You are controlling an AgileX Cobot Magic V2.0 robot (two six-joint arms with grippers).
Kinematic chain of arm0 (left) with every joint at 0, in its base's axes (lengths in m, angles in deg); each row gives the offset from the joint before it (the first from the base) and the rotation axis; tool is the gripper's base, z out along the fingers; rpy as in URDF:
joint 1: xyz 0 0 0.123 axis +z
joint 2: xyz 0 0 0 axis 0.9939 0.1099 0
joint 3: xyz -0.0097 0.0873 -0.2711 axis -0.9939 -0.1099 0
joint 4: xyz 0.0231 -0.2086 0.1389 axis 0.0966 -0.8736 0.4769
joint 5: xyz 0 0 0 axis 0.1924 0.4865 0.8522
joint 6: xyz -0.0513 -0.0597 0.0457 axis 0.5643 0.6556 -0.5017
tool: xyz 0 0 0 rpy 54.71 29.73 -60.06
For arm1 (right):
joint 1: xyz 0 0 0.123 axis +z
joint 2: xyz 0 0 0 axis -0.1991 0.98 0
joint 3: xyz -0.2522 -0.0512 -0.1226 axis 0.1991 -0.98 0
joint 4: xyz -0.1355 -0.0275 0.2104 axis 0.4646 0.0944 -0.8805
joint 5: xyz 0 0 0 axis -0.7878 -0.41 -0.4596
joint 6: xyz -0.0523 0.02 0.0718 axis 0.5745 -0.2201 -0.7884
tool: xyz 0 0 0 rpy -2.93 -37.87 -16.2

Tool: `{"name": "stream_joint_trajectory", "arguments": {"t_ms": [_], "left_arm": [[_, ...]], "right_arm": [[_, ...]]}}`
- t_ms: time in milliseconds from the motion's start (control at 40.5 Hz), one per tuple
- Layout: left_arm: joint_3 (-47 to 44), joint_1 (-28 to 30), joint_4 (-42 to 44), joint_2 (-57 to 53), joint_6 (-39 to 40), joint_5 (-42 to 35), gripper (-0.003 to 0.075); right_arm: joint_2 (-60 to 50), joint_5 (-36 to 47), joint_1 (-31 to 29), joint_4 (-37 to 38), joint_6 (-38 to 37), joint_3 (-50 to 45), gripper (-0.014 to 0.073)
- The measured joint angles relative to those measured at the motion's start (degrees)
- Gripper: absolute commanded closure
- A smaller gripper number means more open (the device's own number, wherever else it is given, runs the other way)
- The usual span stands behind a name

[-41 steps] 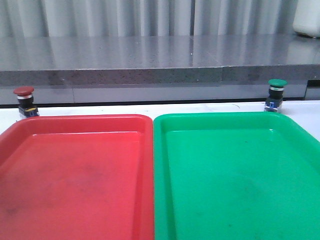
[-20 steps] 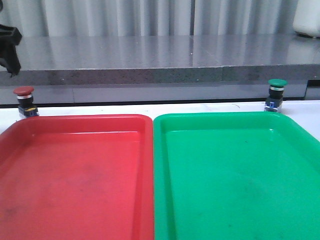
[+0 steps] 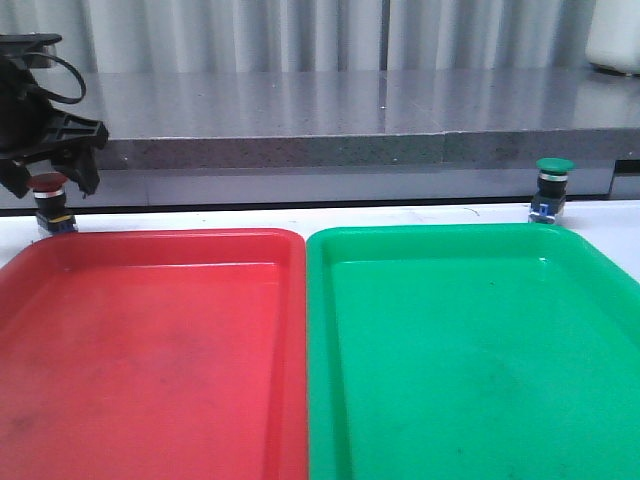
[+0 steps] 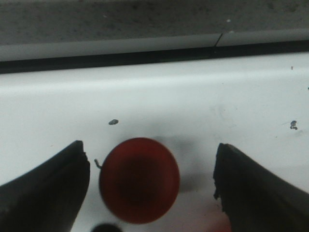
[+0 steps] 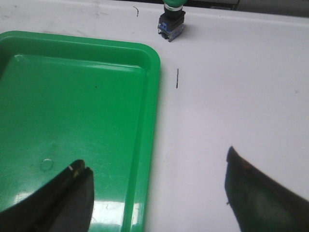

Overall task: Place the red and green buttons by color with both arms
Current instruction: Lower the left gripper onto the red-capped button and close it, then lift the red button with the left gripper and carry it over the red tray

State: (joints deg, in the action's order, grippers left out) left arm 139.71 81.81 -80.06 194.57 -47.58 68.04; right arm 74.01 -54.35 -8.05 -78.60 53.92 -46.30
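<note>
The left end effector (image 3: 48,172) has just dropped in from the corner and now hangs spread open around the red button (image 3: 49,201), which stands on the desk (image 3: 400,214) behind the red tray (image 3: 150,340), so a grasp looks imminent. The right end effector (image 5: 157,186), also open, is well short of the green button (image 3: 552,189).

Even bright light; red button (image 4: 139,180) blurred (close-up).

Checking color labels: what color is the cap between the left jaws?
Red. The button cap sits between the open left gripper jaws, clearest in the left wrist view.
</note>
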Motion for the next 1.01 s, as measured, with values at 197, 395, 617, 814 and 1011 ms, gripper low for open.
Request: {"name": "stream_joint_trajectory", "arguments": {"t_ms": [197,395,617,814,1011], "left_arm": [[0.4,-0.2,-0.1,1.5,0.0,-0.7,0.0395],[1.3,-0.2,-0.1,1.5,0.0,-0.3,0.046],[3.0,-0.2,-0.1,-1.4,0.0,3.5,0.046],[3.1,-0.2,-0.8,-9.2,0.0,6.8,0.046],[0.2,-0.3,-4.1,-18.4,0.0,8.5,0.046]], "right_arm": [[0.0,0.0,0.0,0.0,0.0,0.0,0.0015],[0.0,0.0,0.0,0.0,0.0,0.0,0.0015],[0.0,0.0,0.0,0.0,0.0,0.0,0.0015],[0.0,0.0,0.0,0.0,0.0,0.0,0.0015],[0.0,0.0,0.0,0.0,0.0,0.0,0.0015]]}}
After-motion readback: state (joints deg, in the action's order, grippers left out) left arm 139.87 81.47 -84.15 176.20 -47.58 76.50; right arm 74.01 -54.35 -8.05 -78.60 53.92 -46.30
